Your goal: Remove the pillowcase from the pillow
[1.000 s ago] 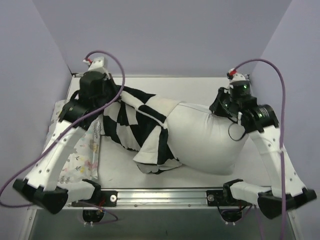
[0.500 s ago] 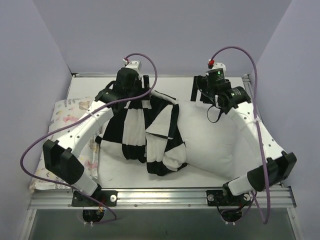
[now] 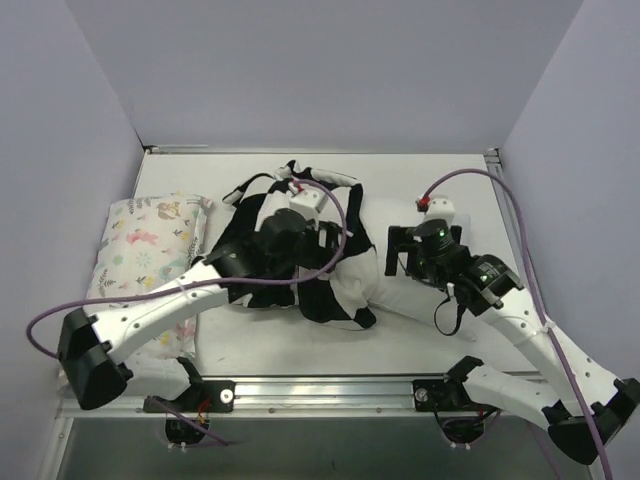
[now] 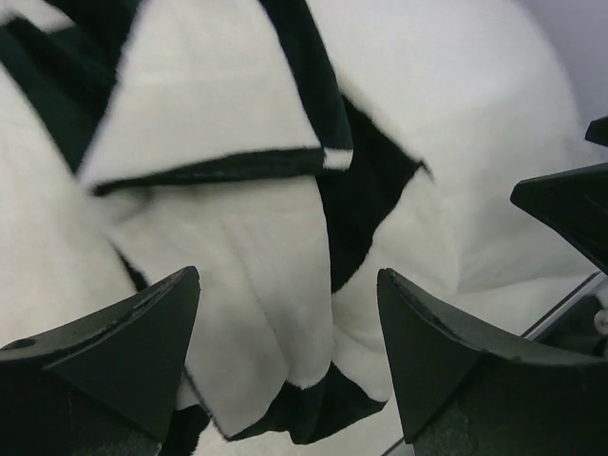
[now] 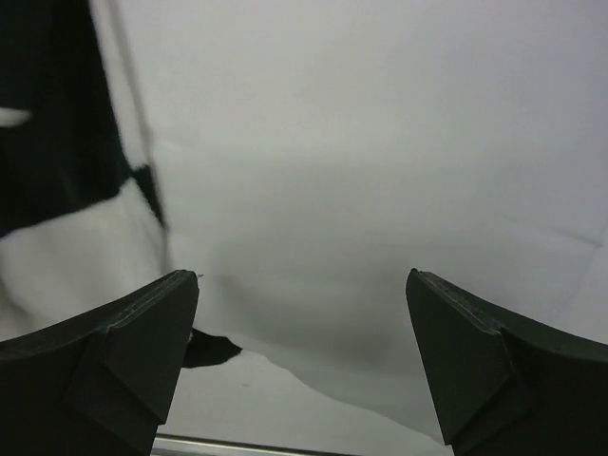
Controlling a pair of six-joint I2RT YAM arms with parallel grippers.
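Top external view is showing the white table (image 3: 300, 350) bearing the plump plain white pillow (image 5: 361, 142), its left end wrapped in the bunched black-and-white checkered fabric pillowcase (image 3: 340, 270), beside a floral-print pillow (image 3: 150, 240). Both arms have just swung in from the far edge. The left gripper (image 4: 287, 275) is hanging spread over the checks, and the right gripper (image 5: 302, 275) is gaping above bare pillow. A fresh grasp is probably coming, since the cover isn't off.

Left pincer (image 4: 285, 356) spread wide, right pincer (image 5: 302, 361) likewise spread, both close together, seemingly tilted downward
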